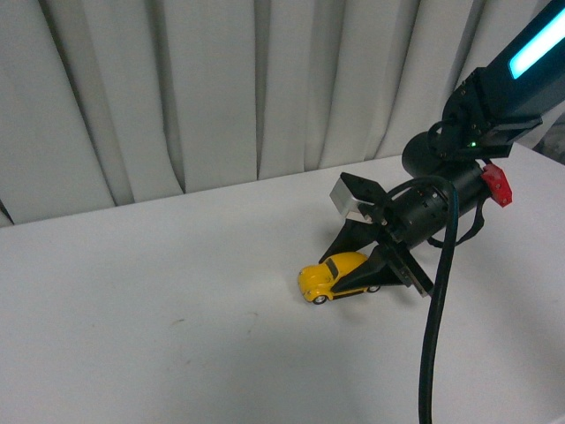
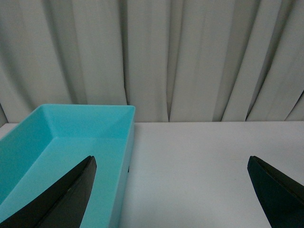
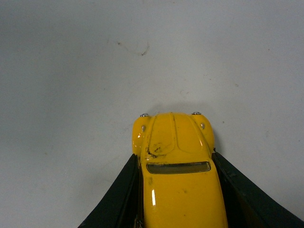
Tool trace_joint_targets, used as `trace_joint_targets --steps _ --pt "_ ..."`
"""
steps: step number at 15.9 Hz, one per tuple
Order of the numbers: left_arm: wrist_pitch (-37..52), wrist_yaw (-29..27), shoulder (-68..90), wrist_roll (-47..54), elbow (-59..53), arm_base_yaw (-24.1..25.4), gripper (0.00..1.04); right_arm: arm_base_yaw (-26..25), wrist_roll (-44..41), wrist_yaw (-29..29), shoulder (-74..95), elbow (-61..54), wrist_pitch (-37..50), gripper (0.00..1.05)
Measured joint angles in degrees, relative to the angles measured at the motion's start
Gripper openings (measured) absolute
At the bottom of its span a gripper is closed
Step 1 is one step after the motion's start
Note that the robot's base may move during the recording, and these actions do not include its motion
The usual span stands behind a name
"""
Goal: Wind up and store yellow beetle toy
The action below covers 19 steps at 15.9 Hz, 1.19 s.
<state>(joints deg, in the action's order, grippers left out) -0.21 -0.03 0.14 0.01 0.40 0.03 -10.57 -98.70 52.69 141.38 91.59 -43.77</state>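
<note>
The yellow beetle toy (image 1: pixel 328 275) sits on the white table right of centre, wheels down, nose toward the left. My right gripper (image 1: pixel 350 264) is shut on it, its black fingers against both sides of the body. In the right wrist view the toy (image 3: pixel 176 175) fills the lower middle, and the fingers (image 3: pixel 118 199) flank it. My left gripper (image 2: pixel 173 194) is open and empty; its black fingertips (image 2: pixel 71 194) stand wide apart above the table beside a turquoise bin (image 2: pixel 71 137). The left arm is out of the front view.
The turquoise bin is open-topped and empty, seen only in the left wrist view. Grey curtains (image 1: pixel 221 88) hang behind the table. A black cable (image 1: pixel 437 327) hangs from my right arm. A faint scuff mark (image 3: pixel 137 49) lies on the table ahead of the toy.
</note>
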Motion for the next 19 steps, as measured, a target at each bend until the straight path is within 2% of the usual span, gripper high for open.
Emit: trace_joint_targets --steps 9,19 --pt "0.0 0.0 0.0 0.0 0.0 0.0 0.98 -2.5 -0.4 -3.3 -2.0 -3.9 2.0 0.41" --pt "0.0 0.0 0.0 0.0 0.0 0.0 0.98 -9.1 -1.4 -6.4 -5.1 -9.3 1.4 0.41"
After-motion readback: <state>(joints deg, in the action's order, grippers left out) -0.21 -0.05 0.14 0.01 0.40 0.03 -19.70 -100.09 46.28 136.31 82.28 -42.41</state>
